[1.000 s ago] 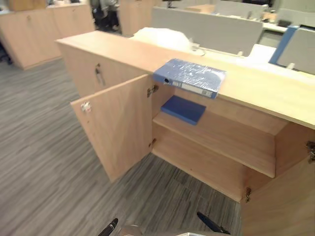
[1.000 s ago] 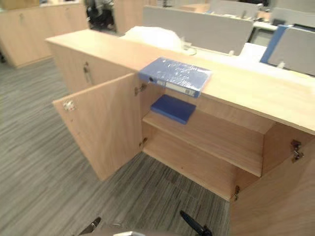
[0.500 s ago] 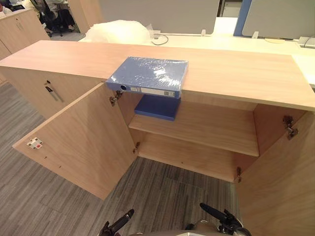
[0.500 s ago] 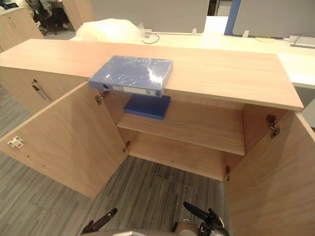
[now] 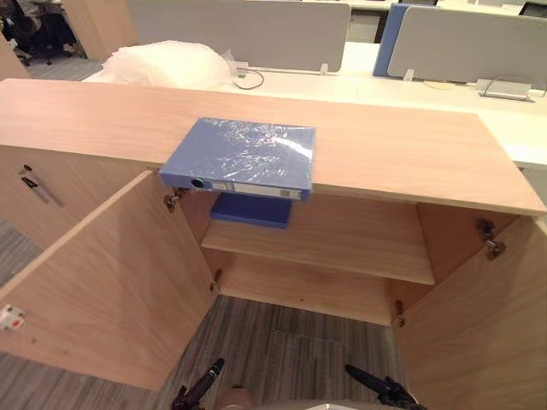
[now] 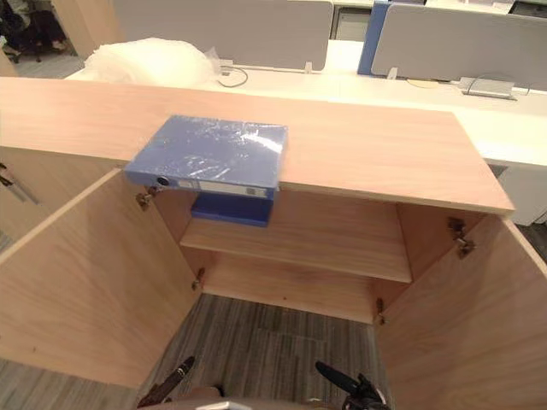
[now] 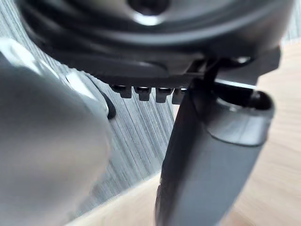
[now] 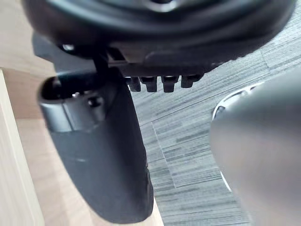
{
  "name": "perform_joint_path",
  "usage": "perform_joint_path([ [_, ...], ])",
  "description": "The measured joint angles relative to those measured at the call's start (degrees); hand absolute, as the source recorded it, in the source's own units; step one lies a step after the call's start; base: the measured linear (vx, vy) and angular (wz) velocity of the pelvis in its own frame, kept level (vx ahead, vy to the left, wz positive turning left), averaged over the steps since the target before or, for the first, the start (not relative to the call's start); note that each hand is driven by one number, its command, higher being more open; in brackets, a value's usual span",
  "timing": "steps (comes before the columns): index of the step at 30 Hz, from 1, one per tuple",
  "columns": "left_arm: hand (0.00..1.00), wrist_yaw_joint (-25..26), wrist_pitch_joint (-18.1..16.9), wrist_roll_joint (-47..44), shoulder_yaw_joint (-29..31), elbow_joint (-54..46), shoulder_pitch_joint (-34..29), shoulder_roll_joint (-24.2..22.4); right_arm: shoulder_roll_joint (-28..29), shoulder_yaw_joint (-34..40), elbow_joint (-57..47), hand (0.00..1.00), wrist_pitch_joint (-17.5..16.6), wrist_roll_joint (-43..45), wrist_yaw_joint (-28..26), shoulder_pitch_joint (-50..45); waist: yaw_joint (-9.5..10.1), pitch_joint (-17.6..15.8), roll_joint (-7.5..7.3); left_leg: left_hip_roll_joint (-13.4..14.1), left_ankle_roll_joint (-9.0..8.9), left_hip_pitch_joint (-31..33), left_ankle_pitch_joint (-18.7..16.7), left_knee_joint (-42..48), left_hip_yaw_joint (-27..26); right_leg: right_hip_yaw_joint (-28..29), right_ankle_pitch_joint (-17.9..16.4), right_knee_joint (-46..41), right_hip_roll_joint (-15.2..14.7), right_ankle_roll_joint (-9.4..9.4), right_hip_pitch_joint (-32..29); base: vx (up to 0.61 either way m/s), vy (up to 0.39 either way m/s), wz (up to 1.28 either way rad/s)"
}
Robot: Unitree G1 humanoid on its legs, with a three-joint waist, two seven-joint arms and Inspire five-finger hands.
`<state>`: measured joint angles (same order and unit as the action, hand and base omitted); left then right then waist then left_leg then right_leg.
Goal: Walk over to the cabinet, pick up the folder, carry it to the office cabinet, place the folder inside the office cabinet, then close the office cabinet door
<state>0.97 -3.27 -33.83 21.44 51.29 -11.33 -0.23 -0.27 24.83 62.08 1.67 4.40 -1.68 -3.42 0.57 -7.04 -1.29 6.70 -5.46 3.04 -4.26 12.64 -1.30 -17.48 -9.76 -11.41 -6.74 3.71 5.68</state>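
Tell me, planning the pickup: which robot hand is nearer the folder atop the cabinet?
Left. Left robot hand hangs low, nearly in line with the folder; right robot hand farther right.

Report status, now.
Low, open, empty: left hand, right hand. On cabinet top, overhanging front edge: folder. Both doors open; second blue folder on upper shelf.

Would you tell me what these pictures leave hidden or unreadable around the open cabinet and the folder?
Partly hidden beneath the overhanging folder, eye views: blue item on the shelf; what it is, unclear.
Too small to read: spine label.
Cut off by the eye views' bottom edge: left hand and right hand.
Turned away, corner cut by the left eye view's edge: left door, outer face.
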Motion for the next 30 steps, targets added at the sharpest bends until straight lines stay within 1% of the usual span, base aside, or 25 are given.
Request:
perform_joint_path([
  [1, 1.00, 0.07, -0.07, -0.83, -0.72, -2.06, -0.49, 0.13, 0.31, -0.82, -0.44, 1.00, 0.01, -0.06, -0.08, -0.21, 0.04, 0.29, -0.51, -0.64, 0.12, -0.24, 0.07, -0.39, -0.07, 0.00, 0.16, 0.59, -0.50, 0.31, 0.46, 0.18, 0.180, 0.00],
  [2, 1.00, 0.37, -0.14, -2.29, -2.65, -6.83, -1.67, 0.42, 0.52, -2.62, -0.94, 1.00, 0.05, -0.48, -0.20, -0.89, 0.39, 0.73, -1.16, -1.64, 0.42, -1.29, 0.27, -1.41, -0.48, 0.03, 0.48, 1.48, -1.41, 0.86, 1.22, 0.13, 0.148, 0.01],
  [3, 1.00, 0.36, -0.37, -2.84, -4.08, -10.71, -2.65, 0.61, 0.57, -4.01, -1.49, 1.00, 0.07, -1.23, -0.27, -1.24, 0.68, 1.00, -1.42, -2.33, 0.76, -2.24, 0.49, -2.52, -0.89, 0.19, 0.61, 2.13, -1.98, 1.09, 1.73, 0.10, 0.120, -0.05],
  [4, 1.00, 0.31, -0.94, -3.66, -5.70, -15.54, -3.90, 0.69, 0.57, -5.64, -2.07, 1.00, 0.05, -2.26, -0.40, -1.33, 0.85, 1.31, -1.23, -2.92, 1.28, -3.25, 0.83, -3.89, -1.29, 0.39, 0.88, 2.76, -2.50, 1.55, 2.28, 0.08, 0.098, -0.08],
  [5, 1.00, 0.30, -1.21, -4.09, -6.66, -17.66, -4.22, 0.73, 0.58, -6.22, -2.48, 1.00, 0.05, -2.32, -0.48, -1.36, 0.88, 1.27, -1.01, -3.15, 1.54, -3.75, 1.02, -4.49, -1.43, 0.44, 0.94, 2.94, -2.73, 1.66, 2.51, 0.06, 0.067, -0.10],
  [6, 1.00, 0.28, -1.52, -4.58, -7.56, -21.77, -5.16, 0.93, 0.57, -7.50, -2.93, 1.00, 0.06, -2.96, -0.68, -1.39, 0.88, 1.65, -0.48, -3.40, 2.02, -4.45, 1.41, -5.80, -1.77, 0.71, 0.96, 2.96, -2.95, 1.69, 2.46, 0.03, 0.032, -0.11],
  [7, 1.00, 0.20, -2.09, -5.01, -8.67, -25.04, -5.41, 1.01, 0.15, -8.60, -3.61, 1.00, 0.07, -4.54, -0.84, -1.39, 0.87, 1.98, -0.11, -3.48, 1.95, -5.20, 1.95, -7.08, -2.25, 0.96, 0.96, 2.98, -3.03, 1.71, 2.42, 0.02, 0.018, -0.13],
  [8, 1.00, 0.24, -2.40, -5.05, -9.16, -26.56, -5.50, 1.08, -0.10, -9.01, -3.82, 1.00, 0.07, -4.63, -0.90, -1.46, 0.87, 2.12, 0.26, -3.50, 2.15, -5.54, 2.27, -7.85, -2.50, 1.07, 0.97, 3.02, -3.02, 1.71, 2.32, 0.01, -0.010, -0.12],
  [10, 1.00, 0.29, -2.86, -5.03, -10.56, -32.62, -6.69, 0.98, -1.26, -10.94, -3.92, 1.00, 0.09, -4.83, -0.90, -1.83, 0.89, 2.74, 1.18, -3.24, 2.02, -6.80, 3.83, -11.21, -2.88, 1.78, 0.97, 2.96, -2.67, 1.71, 1.57, 0.01, -0.032, -0.13],
  [12, 1.00, 0.34, -2.99, -4.92, -11.76, -36.97, -7.63, 0.88, -1.53, -11.17, -3.92, 1.00, 0.11, -4.84, -0.82, -1.83, 0.85, 3.00, 1.60, -3.00, 1.80, -7.08, 4.77, -12.87, -2.92, 1.84, 0.98, 2.95, -2.10, 1.69, 1.08, 0.01, -0.044, -0.06],
  [14, 1.00, 0.84, -2.98, -2.96, -12.28, -41.41, -8.22, 0.11, -1.61, -12.72, -3.91, 1.00, 0.12, -4.91, -0.76, -1.89, 0.82, 3.00, 1.44, -2.51, 1.55, -7.60, 5.10, -13.66, -2.95, 1.87, 0.96, 3.05, -1.72, 1.51, 1.16, 0.01, -0.045, -0.03],
  [15, 1.00, 2.54, -2.97, 2.83, -13.02, -45.44, -8.83, -0.21, -1.61, -13.59, -3.92, 1.00, 0.14, -5.53, -0.71, -1.94, 0.91, 3.13, 1.13, -2.08, 1.41, -8.00, 5.19, -14.06, -3.06, 1.98, 0.91, 3.16, -1.30, 1.28, 1.33, 0.01, -0.036, -0.04],
  [16, 1.00, 2.83, -2.98, 4.29, -13.23, -46.12, -8.94, -0.18, -1.60, -13.72, -3.92, 1.00, 0.14, -5.61, -0.68, -1.95, 0.92, 3.20, 1.08, -2.00, 1.35, -8.05, 5.22, -14.17, -3.07, 1.99, 0.91, 3.20, -1.22, 1.24, 1.33, 0.01, -0.051, -0.04],
  [17, 1.00, 4.18, -2.97, 10.66, -13.59, -48.93, -9.20, -0.17, -1.55, -14.36, -3.96, 1.00, 0.15, -6.11, -0.56, -1.92, 0.96, 3.39, 0.97, -1.78, 1.12, -8.16, 5.39, -14.53, -3.15, 2.00, 0.91, 3.32, -0.99, 1.12, 1.33, 0.01, -0.034, -0.04],
  [18, 1.00, 6.48, -2.89, 19.33, -13.67, -51.31, -9.20, -0.60, -1.55, -14.78, -3.96, 1.00, 0.13, -6.55, -0.48, -1.91, 1.01, 3.64, 0.83, -1.64, 1.05, -8.08, 5.43, -14.46, -3.37, 2.18, 0.89, 3.31, -0.89, 1.06, 1.29, 0.02, -0.037, -0.06],
  [19, 1.00, 7.95, -2.85, 23.82, -13.64, -52.37, -9.21, -0.96, -1.52, -14.71, -3.96, 1.00, 0.16, -6.54, -0.22, -1.97, 1.06, 3.79, 0.80, -1.61, 1.04, -8.08, 5.43, -14.46, -3.55, 2.26, 0.88, 3.31, -0.87, 1.04, 1.30, 0.02, -0.018, -0.07],
  [20, 1.00, 10.49, -2.77, 30.92, -13.57, -54.39, -9.19, -1.89, -1.28, -14.71, -3.96, 1.00, 0.18, -6.58, 0.41, -1.99, 1.11, 3.97, 0.74, -1.60, 1.03, -8.09, 5.42, -14.38, -3.80, 2.37, 0.88, 3.30, -0.87, 1.03, 1.30, 0.02, -0.006, -0.05],
  [21, 1.00, 12.25, -2.36, 35.56, -13.56, -55.64, -9.19, -2.54, -1.24, -14.72, -3.96, 1.00, 0.24, -6.64, 0.78, -2.08, 1.21, 4.18, 0.69, -1.59, 1.03, -8.08, 5.42, -14.36, -3.88, 2.44, 0.88, 3.30, -0.90, 1.03, 1.29, 0.01, -0.004, -0.04],
  [23, 1.00, 15.75, -1.42, 43.19, -13.56, -58.05, -9.23, -3.26, -0.75, -14.69, -3.97, 1.00, 0.32, -6.64, 1.65, -2.46, 1.75, 4.59, 0.47, -1.44, 1.01, -8.14, 5.41, -14.25, -4.07, 2.59, 0.88, 3.25, -0.96, 1.03, 1.29, 0.00, -0.004, -0.03],
  [27, 1.00, 20.25, 0.87, 53.33, -13.20, -61.24, -9.94, -3.87, -0.38, -14.68, -3.96, 1.00, 0.65, -6.65, 2.48, -3.11, 2.24, 5.55, 0.01, -1.31, 0.96, -8.22, 5.36, -14.09, -4.21, 2.72, 0.91, 3.17, -0.91, 0.98, 1.34, -0.01, -0.001, 0.00],
  [28, 1.00, 21.96, 1.82, 57.13, -13.18, -61.90, -10.00, -3.91, -0.25, -14.70, -3.96, 1.00, 0.73, -6.65, 2.83, -3.38, 2.41, 5.93, -0.16, -1.26, 0.93, -8.32, 5.34, -14.02, -4.22, 2.72, 0.93, 3.16, -0.88, 0.95, 1.50, 0.00, 0.000, 0.00],
  [30, 1.00, 23.37, 2.77, 59.88, -13.07, -62.75, -10.03, -3.93, -0.06, -14.71, -3.98, 1.00, 0.74, -6.65, 3.19, -3.71, 2.56, 6.36, -0.17, -1.18, 0.93, -8.32, 5.33, -14.00, -4.23, 2.73, 0.97, 3.17, -0.80, 0.89, 1.52, 0.00, 0.000, 0.00],
])
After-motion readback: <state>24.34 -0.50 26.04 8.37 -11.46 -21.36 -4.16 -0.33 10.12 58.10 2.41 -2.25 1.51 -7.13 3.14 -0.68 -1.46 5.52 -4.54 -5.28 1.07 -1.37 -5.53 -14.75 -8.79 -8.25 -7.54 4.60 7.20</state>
